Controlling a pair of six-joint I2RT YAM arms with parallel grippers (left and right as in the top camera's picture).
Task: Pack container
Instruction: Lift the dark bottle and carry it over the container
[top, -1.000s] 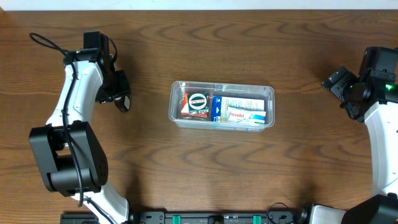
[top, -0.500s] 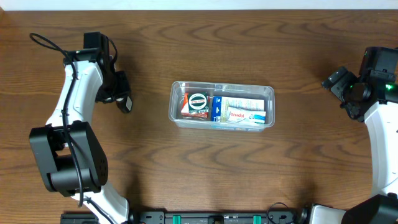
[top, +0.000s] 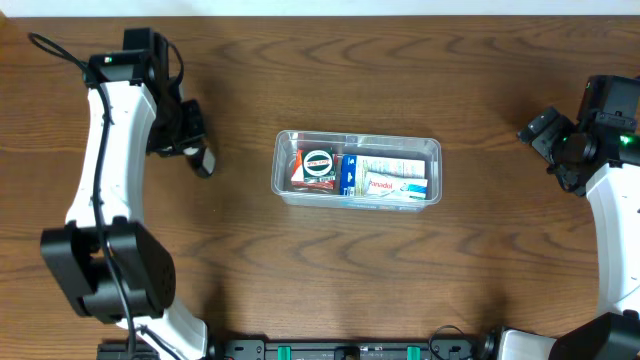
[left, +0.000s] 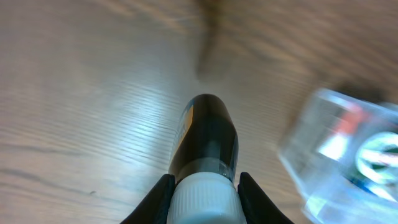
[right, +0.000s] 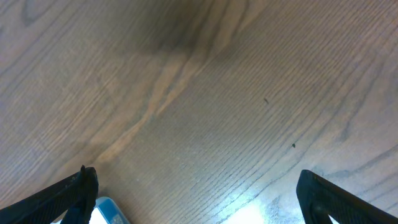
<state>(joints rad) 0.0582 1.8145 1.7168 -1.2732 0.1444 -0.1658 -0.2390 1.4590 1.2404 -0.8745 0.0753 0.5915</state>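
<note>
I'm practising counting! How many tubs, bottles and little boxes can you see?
Clear rectangular plastic tub: 1
Dark bottle with white cap: 1
Small boxes inside, as far as shows: 3 (red box, blue box, white box)
Total: 5

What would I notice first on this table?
A clear tub sits in the middle of the wooden table, packed with little colourful boxes. To its left, the left tool grips a small dark bottle with a white cap. The right tool hangs open near the table's right edge.
</note>
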